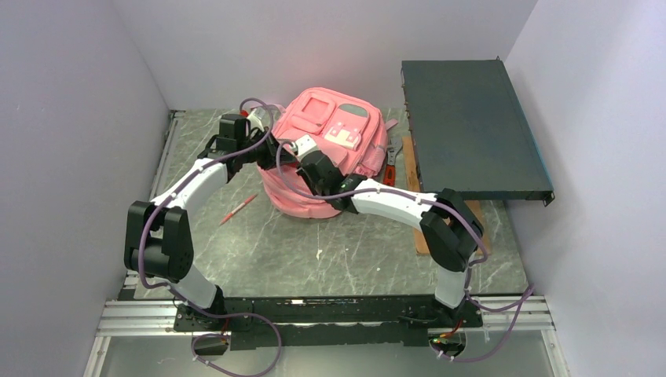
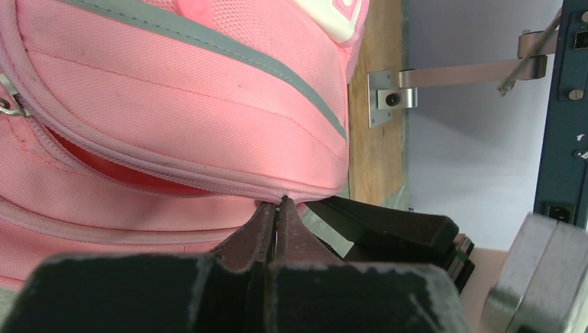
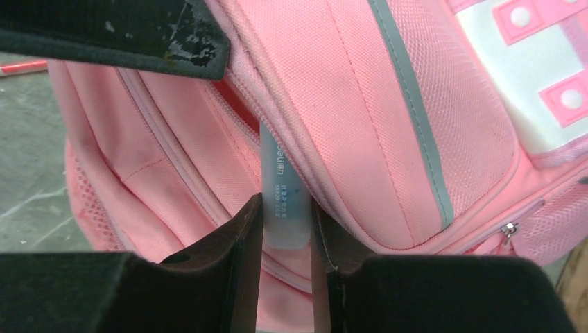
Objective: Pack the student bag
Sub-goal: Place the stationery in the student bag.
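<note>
The student bag [image 1: 334, 137] is a pink backpack with grey trim and a white-pink patch, lying at the back middle of the table. My left gripper [image 1: 271, 148] is shut, its tips [image 2: 279, 207] pinching the zip edge of the bag's [image 2: 173, 118] open pocket. My right gripper [image 1: 316, 171] is shut on a pale blue translucent strip with small print [image 3: 283, 198]. The strip's far end is inside the bag's [image 3: 360, 118] open slit. The right fingers [image 3: 246, 232] hold the strip's near end. What is inside the bag is hidden.
A red pen [image 1: 238, 210] lies on the table left of the bag. A dark flat rack unit [image 1: 471, 129] stands on a wooden board [image 1: 415, 204] at the right. An orange-handled tool [image 1: 389, 174] lies between bag and rack. White walls close in on both sides.
</note>
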You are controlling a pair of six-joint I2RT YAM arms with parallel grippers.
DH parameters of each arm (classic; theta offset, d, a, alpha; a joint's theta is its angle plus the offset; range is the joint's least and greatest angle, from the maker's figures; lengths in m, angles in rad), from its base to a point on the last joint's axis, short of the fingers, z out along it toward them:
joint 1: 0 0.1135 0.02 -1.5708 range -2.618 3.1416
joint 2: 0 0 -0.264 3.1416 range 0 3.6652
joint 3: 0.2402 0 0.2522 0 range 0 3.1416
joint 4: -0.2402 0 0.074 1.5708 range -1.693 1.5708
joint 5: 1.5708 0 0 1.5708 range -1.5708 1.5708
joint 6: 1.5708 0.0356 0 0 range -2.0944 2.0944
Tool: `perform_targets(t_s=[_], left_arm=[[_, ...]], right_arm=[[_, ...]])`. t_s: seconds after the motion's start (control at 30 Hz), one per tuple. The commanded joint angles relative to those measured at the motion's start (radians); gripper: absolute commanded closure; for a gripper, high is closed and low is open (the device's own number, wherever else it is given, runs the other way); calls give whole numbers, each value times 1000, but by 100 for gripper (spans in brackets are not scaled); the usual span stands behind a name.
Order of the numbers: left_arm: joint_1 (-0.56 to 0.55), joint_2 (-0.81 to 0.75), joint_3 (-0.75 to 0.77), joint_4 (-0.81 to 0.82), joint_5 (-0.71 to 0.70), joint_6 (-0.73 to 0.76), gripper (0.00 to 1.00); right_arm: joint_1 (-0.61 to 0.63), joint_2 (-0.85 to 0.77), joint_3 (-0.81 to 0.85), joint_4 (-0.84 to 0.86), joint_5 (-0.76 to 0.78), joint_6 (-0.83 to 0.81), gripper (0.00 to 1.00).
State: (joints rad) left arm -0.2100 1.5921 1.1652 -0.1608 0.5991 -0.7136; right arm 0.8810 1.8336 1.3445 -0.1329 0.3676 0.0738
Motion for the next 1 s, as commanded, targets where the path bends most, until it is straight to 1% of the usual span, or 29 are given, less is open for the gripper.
perform_targets(t_s=[0.0,0.03,0.17,0.2,0.3,0.37,0.4,0.43,0.47,0.53,0.57,0.63,0.7,0.73,0.8,0.83,0.87,0.9,0.93,0.97], left_arm=[[1,-45,3,-6,24,41,100],[3,-42,6,-8,26,39,100],[10,-31,2,7,50,21,100],[11,-32,0,6,44,25,100],[11,-30,0,-3,27,37,100],[11,-21,4,-8,30,37,100],[12,-18,5,-3,40,29,100],[13,-13,4,6,52,20,100],[14,-12,1,14,63,12,100],[15,-13,-4,17,60,13,100],[15,-16,-5,12,53,20,100],[15,-18,-1,1,40,31,100],[15,-19,5,-6,35,36,100],[17,-17,9,-11,38,38,100],[23,-16,22,-34,33,53,100],[28,-17,29,-47,24,64,99],[38,-17,40,-71,23,74,96],[50,-17,49,-83,27,83,91],[63,-20,55,-91,35,92,85],[77,-25,55,-83,48,100,77]], right_arm=[[-1,-49,-40,299,183,-201,95],[4,-59,-54,332,184,-236,93],[22,-50,-86,438,202,-375,91],[25,-38,-72,435,208,-396,90],[50,-11,-36,419,253,-485,96],[76,-1,-25,428,294,-558,97],[83,9,-19,435,303,-595,95],[84,30,-3,425,297,-612,92],[78,59,28,388,297,-618,91],[62,120,62,391,322,-653,90],[57,140,60,412,327,-678,88],[47,168,51,459,328,-716,78],[40,194,69,444,319,-725,73],[39,196,74,432,329,-729,69],[40,175,47,438,319,-722,60],[37,161,27,448,306,-712,53],[32,149,15,446,297,-697,46],[26,138,8,429,287,-678,38],[15,127,2,401,274,-652,34],[5,118,-4,374,242,-624,30]])
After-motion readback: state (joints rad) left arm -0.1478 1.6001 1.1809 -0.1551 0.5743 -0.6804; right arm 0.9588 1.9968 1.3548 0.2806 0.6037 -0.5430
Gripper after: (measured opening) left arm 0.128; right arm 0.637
